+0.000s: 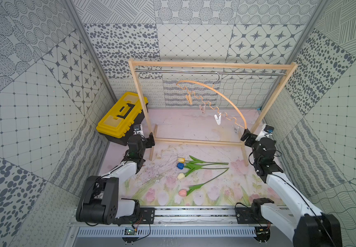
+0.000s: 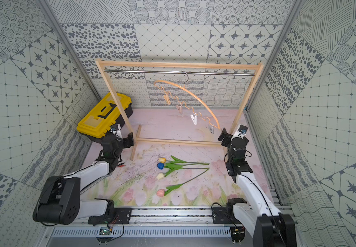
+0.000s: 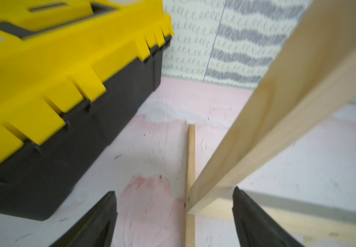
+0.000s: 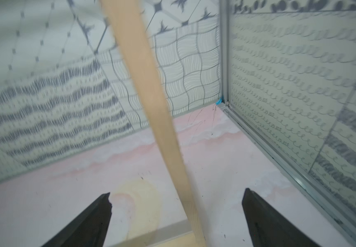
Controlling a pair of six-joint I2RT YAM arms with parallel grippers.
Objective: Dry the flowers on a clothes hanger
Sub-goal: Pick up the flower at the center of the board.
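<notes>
Frame (image 1: 194, 64) of pale bare wood, matt; its rod (image 1: 172, 71) bright polished metal; clothes hanger (image 1: 202, 83) smooth, tan, wood-like; hook (image 1: 217, 77) silvery metal; toolbox (image 1: 117, 115) glossy yellow plastic lid over matt black; mat (image 1: 194, 128) matt, scuffed.

grey patterned walls (image 1: 194, 42), pink floral mat (image 1: 183, 128), yellow toolbox (image 1: 119, 115)

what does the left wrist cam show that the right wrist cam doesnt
Only left wrist: the yellow toolbox. Only right wrist: a metal corner rail with blue tape. Both: a wooden frame post, seen between the jaws of the open left gripper or right gripper, plus pink mat and patterned wall.
</notes>
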